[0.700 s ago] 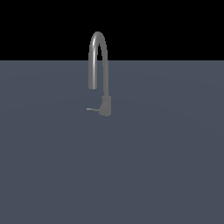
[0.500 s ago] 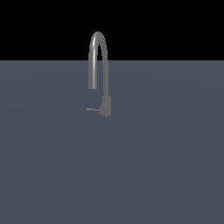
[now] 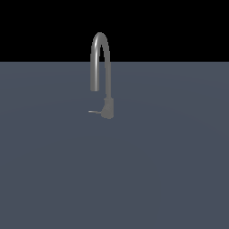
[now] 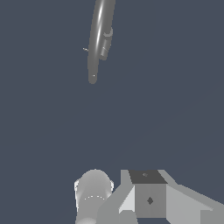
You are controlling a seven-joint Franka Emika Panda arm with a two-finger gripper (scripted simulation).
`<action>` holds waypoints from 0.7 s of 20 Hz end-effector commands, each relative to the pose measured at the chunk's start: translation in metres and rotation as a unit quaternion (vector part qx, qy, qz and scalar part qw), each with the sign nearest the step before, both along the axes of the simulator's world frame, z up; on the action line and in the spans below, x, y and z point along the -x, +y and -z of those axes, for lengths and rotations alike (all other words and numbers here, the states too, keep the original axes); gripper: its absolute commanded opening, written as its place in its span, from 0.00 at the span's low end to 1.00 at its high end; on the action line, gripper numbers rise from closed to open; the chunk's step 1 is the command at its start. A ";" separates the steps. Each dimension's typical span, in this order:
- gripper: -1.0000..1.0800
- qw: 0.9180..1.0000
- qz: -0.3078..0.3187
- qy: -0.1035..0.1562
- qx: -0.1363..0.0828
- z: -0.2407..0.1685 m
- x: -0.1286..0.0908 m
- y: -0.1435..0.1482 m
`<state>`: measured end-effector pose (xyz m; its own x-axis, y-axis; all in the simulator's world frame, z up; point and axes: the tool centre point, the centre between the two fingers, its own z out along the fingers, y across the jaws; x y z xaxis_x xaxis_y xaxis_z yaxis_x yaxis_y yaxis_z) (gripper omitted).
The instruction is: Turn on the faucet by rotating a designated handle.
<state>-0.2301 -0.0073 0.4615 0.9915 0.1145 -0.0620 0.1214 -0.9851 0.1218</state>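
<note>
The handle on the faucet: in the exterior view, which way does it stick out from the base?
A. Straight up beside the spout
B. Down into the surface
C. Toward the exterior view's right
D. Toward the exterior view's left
D: the thin handle runs sideways from the base of the faucet toward the exterior view's left, below the spout's open end.
</note>
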 end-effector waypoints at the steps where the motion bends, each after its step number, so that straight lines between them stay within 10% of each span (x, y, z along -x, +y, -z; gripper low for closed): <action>1: 0.00 0.999 -0.028 0.002 0.025 0.006 -0.010 0.004; 7: 0.00 0.988 -0.115 0.007 0.104 0.027 -0.041 0.019; 14: 0.00 0.956 -0.217 0.013 0.197 0.056 -0.074 0.040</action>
